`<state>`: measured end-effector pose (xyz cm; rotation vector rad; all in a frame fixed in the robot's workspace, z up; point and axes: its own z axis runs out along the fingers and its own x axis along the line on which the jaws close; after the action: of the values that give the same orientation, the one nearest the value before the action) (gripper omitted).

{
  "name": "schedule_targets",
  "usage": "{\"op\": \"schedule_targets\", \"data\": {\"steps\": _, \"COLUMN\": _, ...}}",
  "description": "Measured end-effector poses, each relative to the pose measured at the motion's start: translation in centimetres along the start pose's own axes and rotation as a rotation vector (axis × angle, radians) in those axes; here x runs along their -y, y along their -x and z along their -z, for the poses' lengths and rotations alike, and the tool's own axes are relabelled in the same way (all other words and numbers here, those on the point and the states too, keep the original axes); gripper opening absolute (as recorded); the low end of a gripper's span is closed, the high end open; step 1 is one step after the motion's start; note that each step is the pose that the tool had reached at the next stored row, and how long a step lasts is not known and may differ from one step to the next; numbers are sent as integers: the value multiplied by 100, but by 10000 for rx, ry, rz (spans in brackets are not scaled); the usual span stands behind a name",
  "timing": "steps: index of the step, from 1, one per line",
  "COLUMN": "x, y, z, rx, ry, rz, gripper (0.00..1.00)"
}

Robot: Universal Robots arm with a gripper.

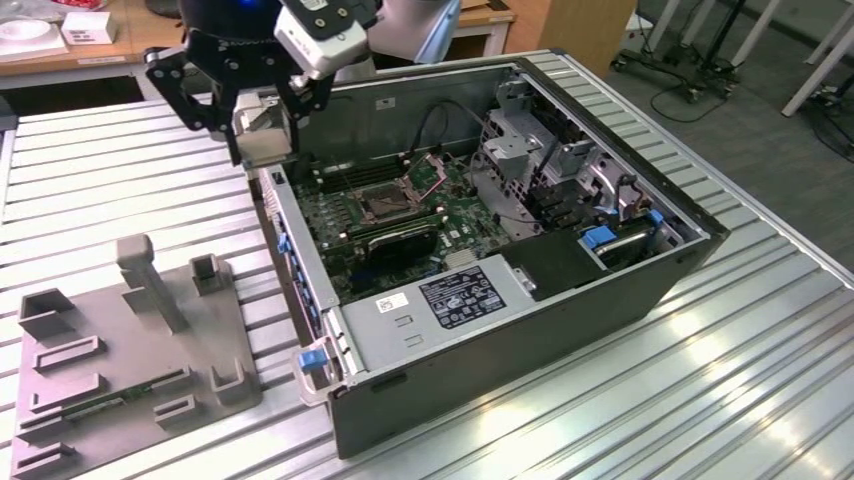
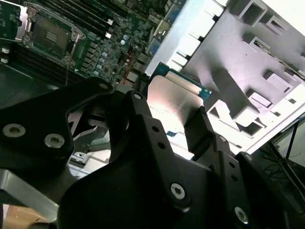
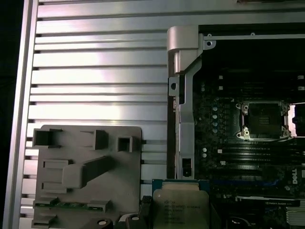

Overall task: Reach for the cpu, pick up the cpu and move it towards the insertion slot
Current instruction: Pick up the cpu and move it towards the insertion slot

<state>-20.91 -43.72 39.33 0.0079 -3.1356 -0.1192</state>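
Gripper point(image 2: 171, 119) clamped on the cpu point(image 2: 174, 98), held aloft over the case's point(image 1: 534, 330) outer wall, with the slot point(image 1: 383, 203) inside the case, apart from the cpu.

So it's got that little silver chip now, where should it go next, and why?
Probably sideways over the board toward the socket. The gripper holds the chip at the case wall, and the socket lies open, a way off.
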Motion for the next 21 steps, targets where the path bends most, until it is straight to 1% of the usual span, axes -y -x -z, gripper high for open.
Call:
{"op": "schedule_targets", "data": {"steps": 8, "x": -82, "y": 196, "z": -13, "rx": -1, "ry": -1, "rz": 0, "gripper": 54}}
{"op": "schedule_targets", "data": {"steps": 21, "x": -236, "y": 433, "z": -37, "rx": 0, "ry": -1, "rz": 0, "gripper": 54}}
